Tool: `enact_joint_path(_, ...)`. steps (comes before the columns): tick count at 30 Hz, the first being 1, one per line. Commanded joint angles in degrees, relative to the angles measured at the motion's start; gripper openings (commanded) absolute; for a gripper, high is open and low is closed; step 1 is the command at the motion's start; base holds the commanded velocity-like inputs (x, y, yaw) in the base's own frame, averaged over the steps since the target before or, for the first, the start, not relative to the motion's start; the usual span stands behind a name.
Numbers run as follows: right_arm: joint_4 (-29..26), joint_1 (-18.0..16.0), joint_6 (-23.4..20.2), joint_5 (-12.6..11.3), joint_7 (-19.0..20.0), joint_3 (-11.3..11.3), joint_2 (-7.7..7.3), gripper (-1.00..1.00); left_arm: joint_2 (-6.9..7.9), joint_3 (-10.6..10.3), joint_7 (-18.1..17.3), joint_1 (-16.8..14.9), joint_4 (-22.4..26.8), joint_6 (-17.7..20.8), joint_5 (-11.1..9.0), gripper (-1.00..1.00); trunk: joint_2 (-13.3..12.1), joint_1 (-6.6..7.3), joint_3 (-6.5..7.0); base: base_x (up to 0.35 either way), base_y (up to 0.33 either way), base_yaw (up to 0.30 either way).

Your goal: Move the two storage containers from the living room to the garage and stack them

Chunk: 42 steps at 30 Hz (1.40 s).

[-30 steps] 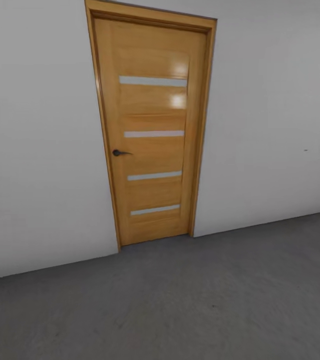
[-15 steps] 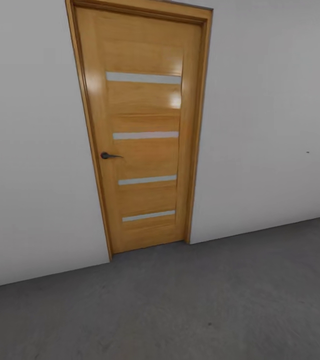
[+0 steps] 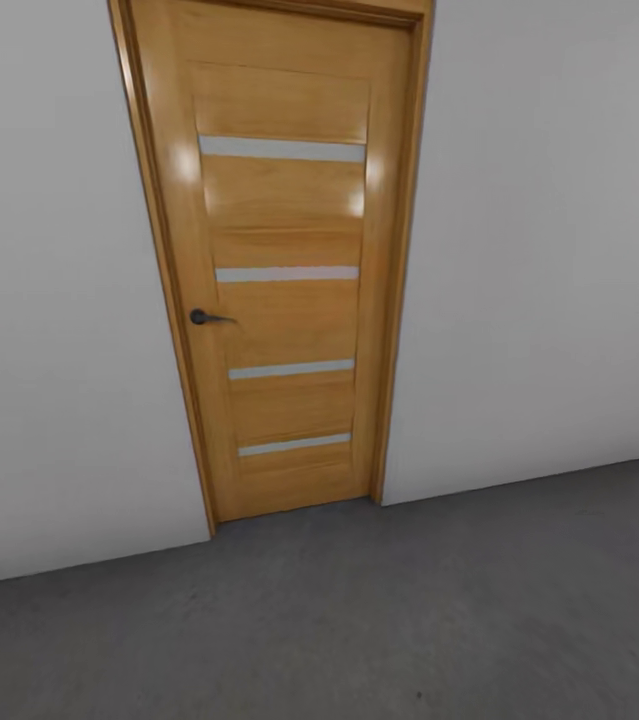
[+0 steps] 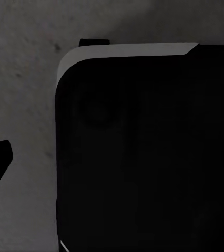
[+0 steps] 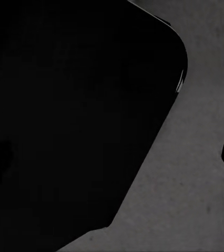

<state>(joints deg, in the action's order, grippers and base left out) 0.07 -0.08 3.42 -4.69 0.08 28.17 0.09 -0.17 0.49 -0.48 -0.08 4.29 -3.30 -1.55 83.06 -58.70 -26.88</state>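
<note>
Wood door [image 3: 279,270]: shut, four pale strips, dark handle [image 3: 204,317] at its left edge
Wall [image 3: 539,250]: plain white-grey, both sides of door
Floor [image 3: 379,620]: dark grey concrete, garage side
Containers: none seen from here
Grippers: spread or pressed together, cannot tell; wrist views give dark robot body over floor
Step, judged: transit toward living room; approach square, reach handle
</note>
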Motion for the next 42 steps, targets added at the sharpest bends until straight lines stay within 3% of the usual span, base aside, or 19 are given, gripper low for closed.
enact_joint_path(1,0.0,0.0,0.2,-0.5,0.0,0.4,0.0,1.0,0.0,0.0,0.0,0.0,0.0,-0.1,-0.2,1.0,0.0,-0.03,-0.05,0.306,-0.18,0.256)
enact_joint_path(19,0.0,0.0,0.2,-0.5,0.0,0.4,0.0,1.0,-0.08,0.0,0.0,0.0,0.0,-0.1,-0.2,1.0,0.0,-0.03,-0.05,0.306,-0.18,0.257)
enact_joint_path(42,0.0,0.0,0.2,-0.5,0.0,0.4,-0.14,1.0,-0.09,0.0,0.0,0.0,0.0,-0.1,-0.2,1.0,0.0,-0.03,-0.05,0.306,-0.18,0.025)
